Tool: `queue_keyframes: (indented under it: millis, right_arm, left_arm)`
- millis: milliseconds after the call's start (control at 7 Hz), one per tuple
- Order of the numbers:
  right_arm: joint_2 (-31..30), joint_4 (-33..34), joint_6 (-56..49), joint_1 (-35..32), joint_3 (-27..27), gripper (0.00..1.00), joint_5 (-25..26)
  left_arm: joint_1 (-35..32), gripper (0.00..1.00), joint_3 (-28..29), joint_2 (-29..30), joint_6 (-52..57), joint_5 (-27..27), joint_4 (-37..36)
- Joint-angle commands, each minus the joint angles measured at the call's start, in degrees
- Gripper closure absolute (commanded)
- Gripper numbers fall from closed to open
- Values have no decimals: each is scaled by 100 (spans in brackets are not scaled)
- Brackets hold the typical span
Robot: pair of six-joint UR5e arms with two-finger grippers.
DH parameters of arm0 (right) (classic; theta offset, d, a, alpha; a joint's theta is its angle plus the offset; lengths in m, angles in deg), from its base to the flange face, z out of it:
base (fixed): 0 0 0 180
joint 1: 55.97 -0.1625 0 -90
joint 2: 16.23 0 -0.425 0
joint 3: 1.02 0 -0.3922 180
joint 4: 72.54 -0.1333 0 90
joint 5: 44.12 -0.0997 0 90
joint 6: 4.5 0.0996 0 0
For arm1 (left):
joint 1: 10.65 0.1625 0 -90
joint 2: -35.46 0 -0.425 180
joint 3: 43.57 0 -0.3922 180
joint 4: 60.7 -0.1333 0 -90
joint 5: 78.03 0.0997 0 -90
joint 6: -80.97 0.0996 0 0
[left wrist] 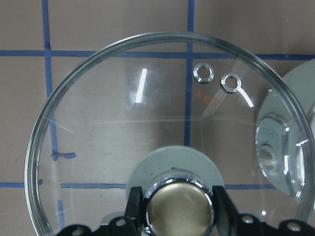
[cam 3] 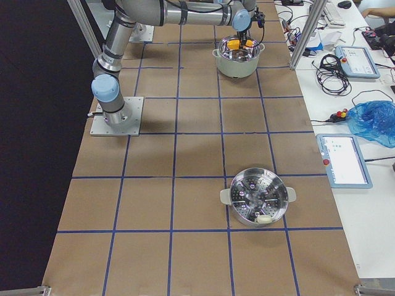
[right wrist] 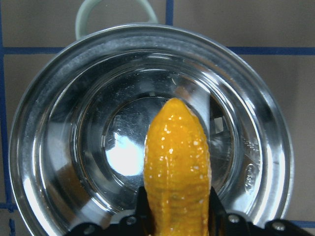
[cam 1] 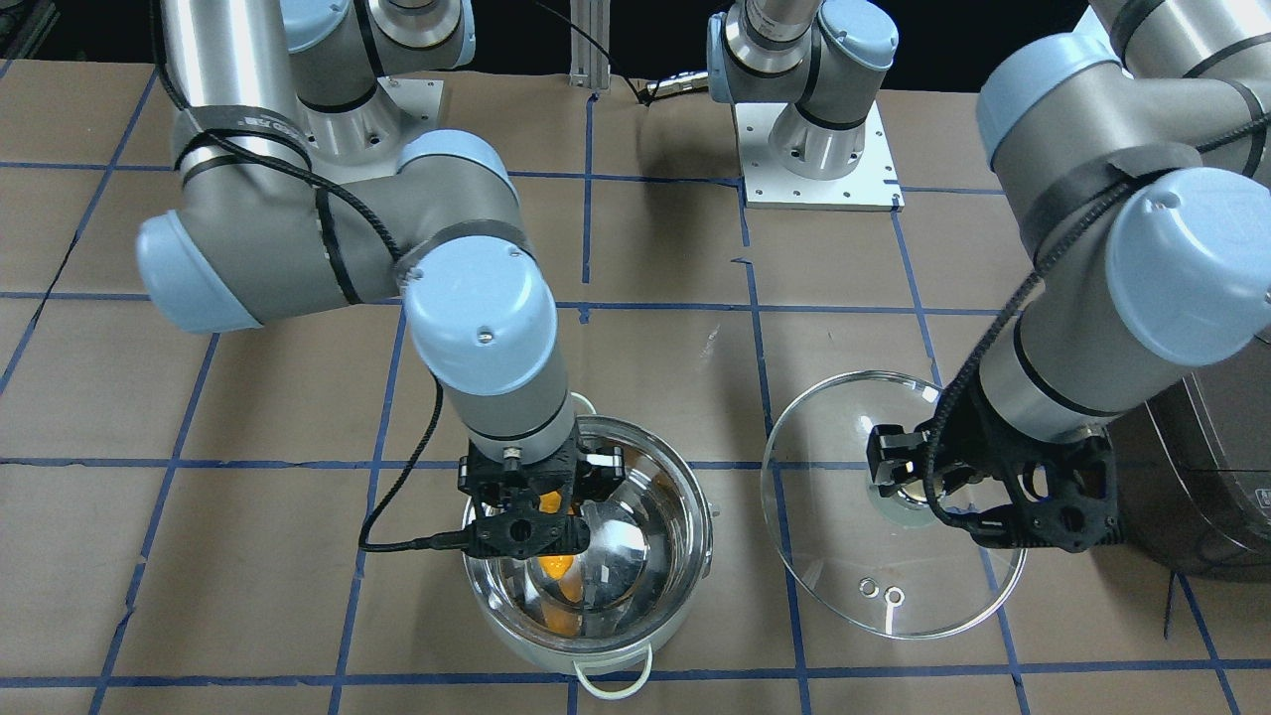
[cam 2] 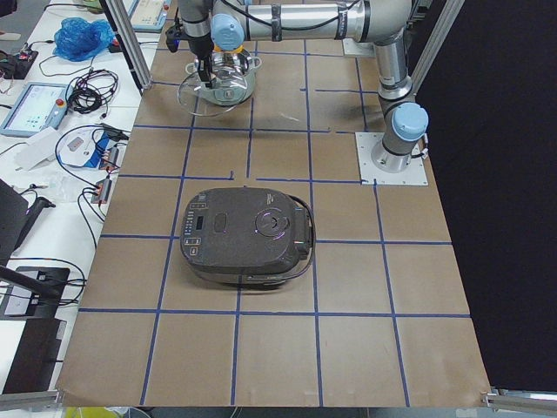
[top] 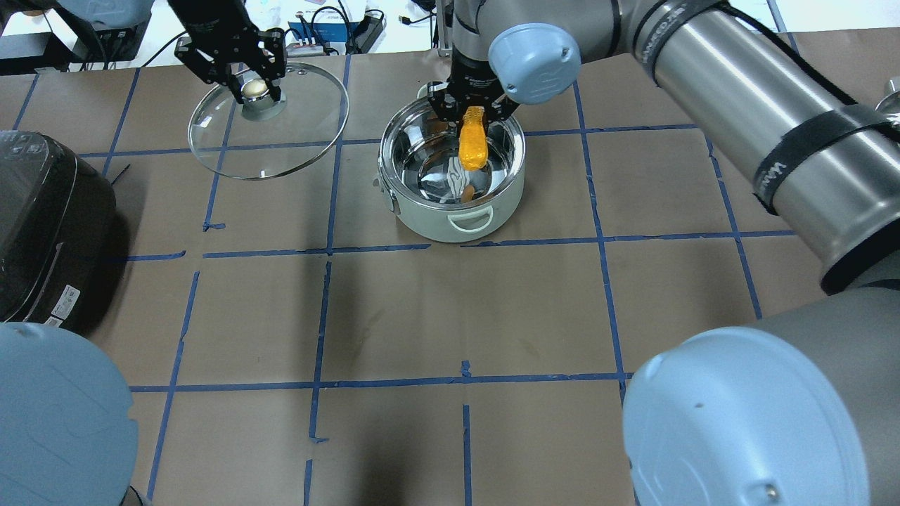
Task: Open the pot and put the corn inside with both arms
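The open steel pot (top: pixel 437 226) stands on the table with its pale loop handles showing. My right gripper (top: pixel 472 121) is shut on the yellow-orange corn (top: pixel 472 146) and holds it point down over the pot's mouth. In the right wrist view the corn (right wrist: pixel 177 157) hangs above the middle of the empty pot. My left gripper (top: pixel 254 86) is shut on the steel knob (left wrist: pixel 177 209) of the clear glass lid (top: pixel 232 151) and holds the lid tilted, to the left of the pot. In the front view the lid (cam 1: pixel 824 541) is apart from the pot (cam 1: pixel 690 497).
A dark grey rice cooker (top: pixel 42 225) (cam 1: pixel 1211 477) sits at the table's left side, close to the left arm. A steel steamer basket (cam 3: pixel 256 197) stands far on the right side. The arm bases (cam 1: pixel 819 149) stand at the table's back edge.
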Motion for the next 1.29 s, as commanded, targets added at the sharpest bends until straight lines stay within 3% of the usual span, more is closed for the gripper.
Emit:
queue_keyframes:
  millis: [0,429,571,714,857,1000,1143]
  right_arm:
    - [278,125,60,-134,-86,94,88]
    - [498,240,51,-134,-60,94,44]
    - [612,302,42,-134,-42,93,44]
    - [709,302,33,-143,-42,91,35]
    - [779,302,33,-160,-25,77,35]
    - [780,302,16,-161,-25,35,35]
    - [737,293,-28,-161,-33,26,79]
  left_arm:
    - [606,99,-1212,-2,520,-47,-1398]
    - [741,99,-2552,260,751,-73,-3345]
    - [732,99,-2590,401,637,-91,-3585]
    - [732,89,-2573,455,593,-204,-3587]
    - [706,2,-2529,499,497,-258,-3587]
    - [697,0,-2520,482,400,-267,-3579]
    - [697,0,-2485,369,399,-241,-3509]
